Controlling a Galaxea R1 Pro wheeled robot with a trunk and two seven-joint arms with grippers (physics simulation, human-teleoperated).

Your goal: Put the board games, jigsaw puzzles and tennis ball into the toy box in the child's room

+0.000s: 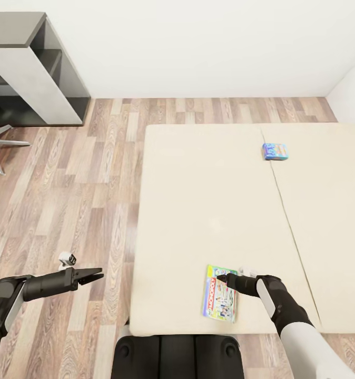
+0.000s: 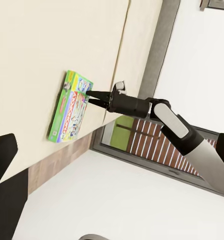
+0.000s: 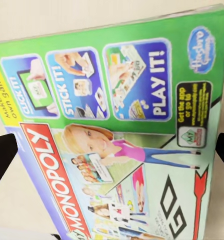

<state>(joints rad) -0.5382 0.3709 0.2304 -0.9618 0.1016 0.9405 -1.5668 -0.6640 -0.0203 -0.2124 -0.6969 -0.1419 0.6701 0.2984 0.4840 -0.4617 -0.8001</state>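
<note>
Head view: flat green Monopoly board-game box [image 1: 220,300] lies at the cream bed's [image 1: 198,200] near edge; right gripper [image 1: 220,277] hovers over its far end.

Left wrist view: jaws slightly apart.

Right wrist view: centre, then descend squarely.

Left gripper [image 1: 96,274]: parted, idle.

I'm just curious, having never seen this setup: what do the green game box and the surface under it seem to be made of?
The Monopoly box looks like glossy printed cardboard: flat, sharp-edged, covered in bright artwork and lettering. The bed it lies on looks like matte cream fabric or foam, plain with a seam down it, though this simulator render leaves that open.
</note>
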